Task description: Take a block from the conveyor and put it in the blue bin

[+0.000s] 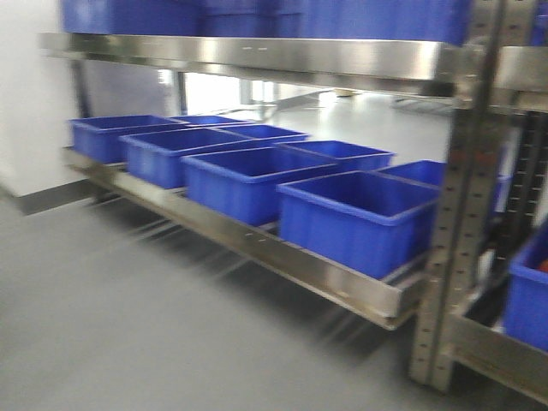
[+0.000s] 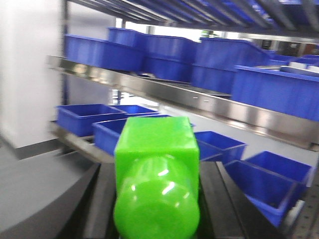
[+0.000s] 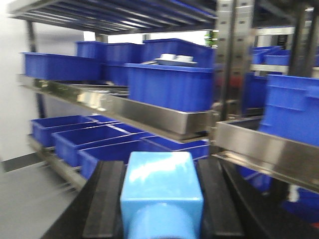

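Note:
My left gripper (image 2: 157,199) is shut on a bright green block (image 2: 155,169) with a rounded stud, held between its black fingers (image 2: 102,199). My right gripper (image 3: 162,199) is shut on a light blue block (image 3: 160,189) between its black fingers (image 3: 103,199). Both face a steel rack with rows of open blue bins (image 1: 355,214), also in the left wrist view (image 2: 82,117) and the right wrist view (image 3: 89,139). In the front view no gripper shows. The conveyor is out of view.
The rack has a steel upright post (image 1: 458,197) at the right and an upper steel shelf (image 1: 257,56) holding more blue bins. Grey floor (image 1: 128,325) lies before the lower shelf. A white wall (image 1: 30,94) is at the left.

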